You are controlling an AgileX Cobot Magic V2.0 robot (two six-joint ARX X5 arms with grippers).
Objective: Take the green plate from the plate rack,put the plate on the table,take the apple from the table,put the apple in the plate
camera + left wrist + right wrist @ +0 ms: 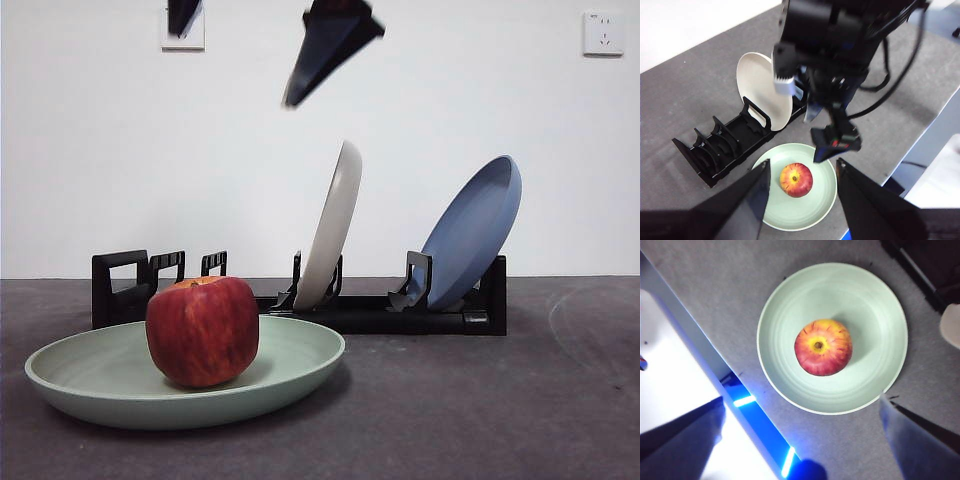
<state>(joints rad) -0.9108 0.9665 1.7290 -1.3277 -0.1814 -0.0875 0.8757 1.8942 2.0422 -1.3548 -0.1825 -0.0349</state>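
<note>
The apple (202,331) sits in the green plate (110,385) on the bench (480,400), near its front edge. My right fingers (805,440) and left fingers (802,192) are both apart, holding nothing, high above. If I come down carelessly, I may knock the apple so that it rolls out.

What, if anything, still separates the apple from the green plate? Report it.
Nothing visible does. The apple already sits upright inside the green plate on the table, with both grippers raised above it, fingers open.
</note>
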